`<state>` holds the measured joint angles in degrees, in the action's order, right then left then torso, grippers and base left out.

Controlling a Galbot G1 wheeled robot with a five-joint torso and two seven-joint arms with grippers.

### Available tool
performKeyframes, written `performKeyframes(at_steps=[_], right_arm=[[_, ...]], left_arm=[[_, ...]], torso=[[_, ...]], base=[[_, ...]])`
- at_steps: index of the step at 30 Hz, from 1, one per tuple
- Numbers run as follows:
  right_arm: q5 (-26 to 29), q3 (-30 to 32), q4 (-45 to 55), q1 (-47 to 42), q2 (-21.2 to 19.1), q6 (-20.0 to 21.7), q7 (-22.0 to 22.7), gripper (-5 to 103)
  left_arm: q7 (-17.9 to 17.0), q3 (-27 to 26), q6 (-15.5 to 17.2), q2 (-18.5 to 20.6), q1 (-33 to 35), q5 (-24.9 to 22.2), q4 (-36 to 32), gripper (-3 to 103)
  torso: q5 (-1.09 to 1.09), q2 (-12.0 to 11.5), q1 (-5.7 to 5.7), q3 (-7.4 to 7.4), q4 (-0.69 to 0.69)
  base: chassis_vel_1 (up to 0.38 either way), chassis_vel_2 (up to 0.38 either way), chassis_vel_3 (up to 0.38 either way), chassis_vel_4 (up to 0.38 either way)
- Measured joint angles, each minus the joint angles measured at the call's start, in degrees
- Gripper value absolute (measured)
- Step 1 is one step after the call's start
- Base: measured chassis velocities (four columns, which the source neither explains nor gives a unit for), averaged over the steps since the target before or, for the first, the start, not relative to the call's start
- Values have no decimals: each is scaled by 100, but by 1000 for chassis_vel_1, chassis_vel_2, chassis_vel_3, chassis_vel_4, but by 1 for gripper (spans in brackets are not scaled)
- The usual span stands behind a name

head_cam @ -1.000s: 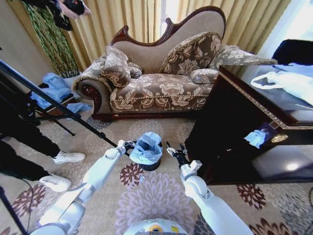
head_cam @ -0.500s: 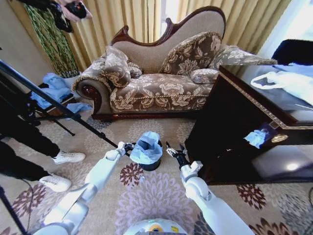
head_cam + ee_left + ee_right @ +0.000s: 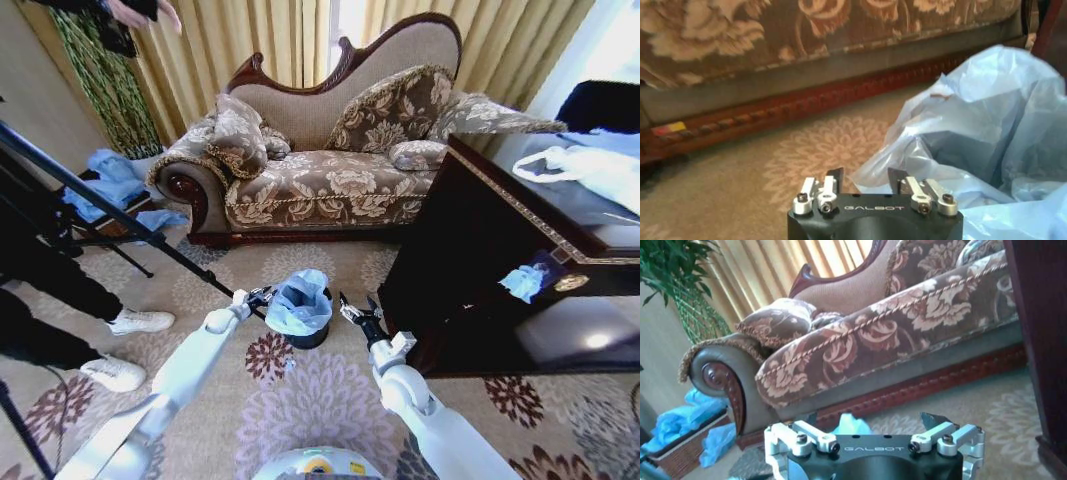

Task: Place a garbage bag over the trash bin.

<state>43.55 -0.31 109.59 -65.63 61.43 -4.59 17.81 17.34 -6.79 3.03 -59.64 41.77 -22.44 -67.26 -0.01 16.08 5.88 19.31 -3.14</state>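
Blue garbage bag [image 3: 298, 303] over trash bin [image 3: 309, 335] between open left gripper [image 3: 260, 296] and open right gripper [image 3: 356, 310].

Both arms reach forward and down, left pincer [image 3: 262, 295] and right pincer [image 3: 356, 308] each parted.

Your head view is daylit: light enters through the curtains [image 3: 250, 40] behind the sofa [image 3: 320, 170], blowing out a white gap at top centre. Glare washes the upper right corner and leaves a bright patch on the glossy dark cabinet [image 3: 590, 340]. Straight lines bow toward the edges, a wide-lens distortion. Your left wrist view is dimmer and soft throughout; the garbage bag [image 3: 987, 140] is blurred. Your right wrist view is bright, with hazy curtains.
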Motion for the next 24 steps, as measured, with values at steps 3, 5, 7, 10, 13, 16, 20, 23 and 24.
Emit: performKeyframes(at_steps=[3, 5, 7, 10, 13, 16, 20, 23, 24], right_arm=[[-90, -124, -43, -130, 10, 1, -153, 100], [-118, -176, -86, -176, 41, 1, -180, 100], [-210, -230, -207, -284, 134, -20, -202, 100], [-300, -234, -299, -370, 186, -47, -244, 103], [-576, -327, -678, -497, 331, -156, -464, 100], [-781, -341, -824, -674, 499, -241, -610, 98], [-923, -426, -976, -768, 740, -303, -711, 94], [-1022, -508, -1123, -743, 908, -356, -792, 94], [-1070, -597, -1214, -672, 1051, -385, -824, 93]], left_arm=[[-187, -111, 73, 148, 253, -117, -586, 60], [-268, -144, 123, 194, 309, -179, -803, 71], [-357, -160, 247, 224, 312, -276, -1084, 76], [-410, -151, 369, 239, 296, -369, -1282, 82], [-856, -205, 1012, 408, 374, -788, -2109, 97], [-1340, -271, 1677, 552, 398, -1176, -2679, 100], [-2062, -360, 2286, 668, 327, -1867, -3230, 100], [-2349, -443, 2617, 759, 260, -2235, -3551, 100], [-2579, -473, 2919, 851, 229, -2479, -3843, 100]], torso=[[0, 0, 0, 0, -1], [0, 0, 0, 0, -2], [2, 0, 0, 0, 0], [0, 0, 0, 0, -2], [5, 0, 0, 0, -3], [0, 0, 0, 0, 0], [2, 0, -1, -1, -3], [1, 0, 0, 0, -2], [0, 0, 0, 0, -1]], base=[[0, 0, 0, 0], [0, 0, 0, 0], [0, 0, 0, 0], [0, 0, 0, 0], [0, 0, 0, 0], [0, 0, 0, 0], [0, 0, 0, 0], [0, 0, 0, 0], [0, 0, 0, 0]])
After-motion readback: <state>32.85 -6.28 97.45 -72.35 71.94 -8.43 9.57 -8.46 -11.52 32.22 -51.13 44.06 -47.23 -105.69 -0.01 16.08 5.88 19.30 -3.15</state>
